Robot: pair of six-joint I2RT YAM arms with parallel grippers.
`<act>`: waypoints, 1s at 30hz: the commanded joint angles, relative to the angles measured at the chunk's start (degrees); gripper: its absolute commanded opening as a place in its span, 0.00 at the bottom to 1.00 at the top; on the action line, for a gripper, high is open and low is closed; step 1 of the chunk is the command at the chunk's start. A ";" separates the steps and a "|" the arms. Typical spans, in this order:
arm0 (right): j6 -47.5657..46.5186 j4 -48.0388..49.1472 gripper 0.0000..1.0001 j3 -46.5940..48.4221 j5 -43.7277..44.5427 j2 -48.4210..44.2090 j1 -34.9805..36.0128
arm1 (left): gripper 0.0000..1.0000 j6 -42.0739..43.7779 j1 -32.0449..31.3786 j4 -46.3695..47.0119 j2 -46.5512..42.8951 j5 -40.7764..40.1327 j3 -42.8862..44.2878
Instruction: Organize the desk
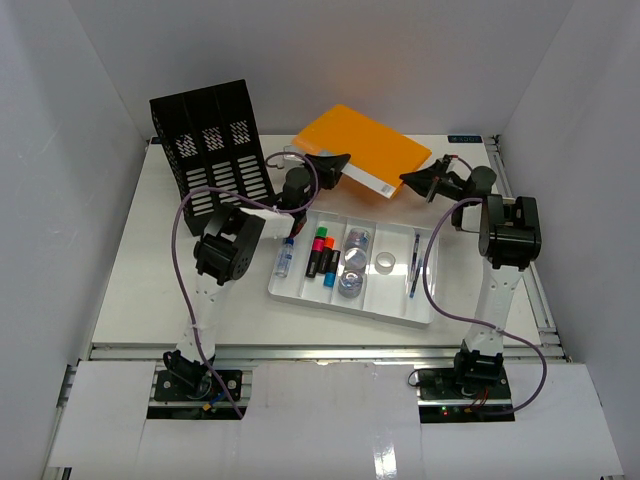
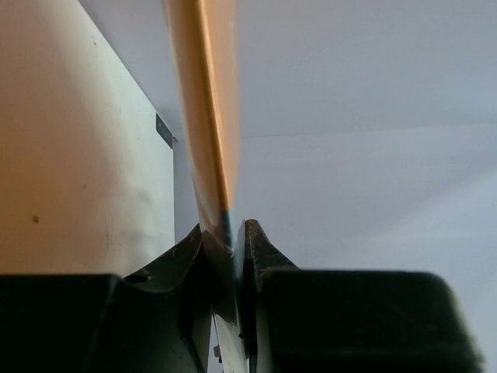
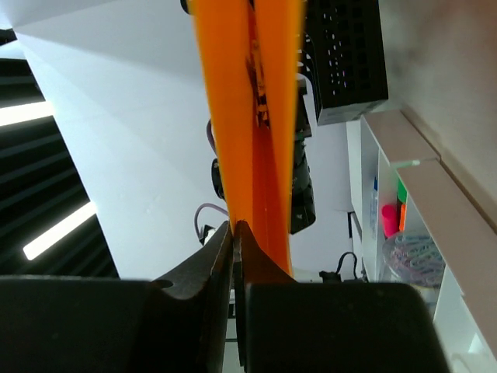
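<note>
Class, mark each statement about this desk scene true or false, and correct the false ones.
1. The left gripper and the right gripper are both shut on the flat orange folder. True.
2. The black perforated file rack stands at the far right of the white desk. False: it stands at the far left.
3. A slim dark pen lies in the white compartmented tray. True.
4. The folder is slotted into the rack. False: it is held between the grippers, right of the rack.
5. The coloured highlighter pens lie loose on the desk. False: they are in the tray.
</note>
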 commanded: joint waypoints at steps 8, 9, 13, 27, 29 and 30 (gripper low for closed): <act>2.38 29.41 0.63 -2.67 -12.47 -7.68 -1.55 | 0.00 26.45 2.33 -6.03 -17.01 11.90 0.07; 1.79 29.44 0.64 -3.66 -13.26 -8.55 -1.68 | 0.00 29.79 2.61 -7.99 -19.40 12.27 -0.50; 1.16 32.37 0.65 -5.77 -16.69 -10.27 -1.98 | 0.00 38.20 3.91 -12.97 -26.91 14.60 -1.60; -4.86 34.45 0.58 -14.22 -23.50 -20.92 -1.40 | 0.00 73.71 5.08 -38.86 -57.44 5.87 -8.90; -5.54 34.45 0.54 -15.20 -23.59 -22.59 -0.86 | 0.00 76.69 5.90 -41.21 -61.02 2.81 -10.81; -5.97 34.45 0.50 -15.42 -23.59 -23.18 -0.57 | 0.00 78.23 6.29 -42.32 -63.08 0.81 -12.15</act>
